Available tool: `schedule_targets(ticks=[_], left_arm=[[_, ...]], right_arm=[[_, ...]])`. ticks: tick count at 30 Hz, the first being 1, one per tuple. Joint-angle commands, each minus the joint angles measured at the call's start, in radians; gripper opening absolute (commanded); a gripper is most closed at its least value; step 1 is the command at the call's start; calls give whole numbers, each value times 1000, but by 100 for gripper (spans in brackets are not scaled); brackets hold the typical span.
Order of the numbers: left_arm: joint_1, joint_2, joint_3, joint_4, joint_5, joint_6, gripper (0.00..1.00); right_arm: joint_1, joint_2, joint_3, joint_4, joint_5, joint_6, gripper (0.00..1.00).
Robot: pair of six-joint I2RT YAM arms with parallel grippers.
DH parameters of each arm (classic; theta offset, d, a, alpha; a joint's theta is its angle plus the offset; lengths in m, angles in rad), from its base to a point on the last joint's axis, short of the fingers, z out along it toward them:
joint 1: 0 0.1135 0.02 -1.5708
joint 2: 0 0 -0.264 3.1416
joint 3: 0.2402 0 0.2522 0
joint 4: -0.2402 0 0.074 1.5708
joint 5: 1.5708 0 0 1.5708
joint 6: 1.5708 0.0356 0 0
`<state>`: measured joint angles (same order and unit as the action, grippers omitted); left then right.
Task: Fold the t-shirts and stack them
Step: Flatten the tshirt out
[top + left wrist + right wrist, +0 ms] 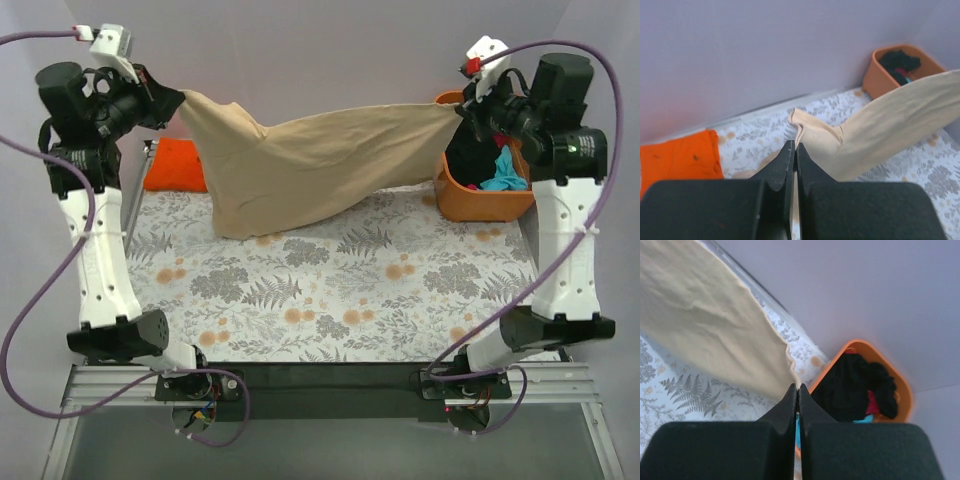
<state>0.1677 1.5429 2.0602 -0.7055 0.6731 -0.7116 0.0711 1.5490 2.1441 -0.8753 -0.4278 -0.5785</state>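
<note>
Closed jaws gripping tan t-shirt (705, 330), orange tub (906, 399) behind

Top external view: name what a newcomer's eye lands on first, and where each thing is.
The tan t-shirt hangs stretched across the back of the table, pinched between the shut left gripper and the shut right gripper, its lower part sagging above the floral tabletop. An orange t-shirt lies at back left; an orange tub with black and teal clothes sits at back right.
</note>
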Motion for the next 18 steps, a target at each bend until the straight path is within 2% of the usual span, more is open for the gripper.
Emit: schedule_targets(ticks=[1,8,11,14,18], left_arm=[[15,-162,-9,103,-55,-69,0],[15,-415,-17,230,-239,-83,0],[15,-460,12,268,-319,-84,0],[15,-429,121,259,-397,-74,0],[15,-365,193,273,-474,-31,0]], right_arm=[[-5,-119,27,74,32,39,1],[-5,-386,-108,212,52,57,1],[-5,-478,-134,294,73,85,1],[-4,-514,-141,329,81,103,1],[-5,-466,-144,337,87,111,1]])
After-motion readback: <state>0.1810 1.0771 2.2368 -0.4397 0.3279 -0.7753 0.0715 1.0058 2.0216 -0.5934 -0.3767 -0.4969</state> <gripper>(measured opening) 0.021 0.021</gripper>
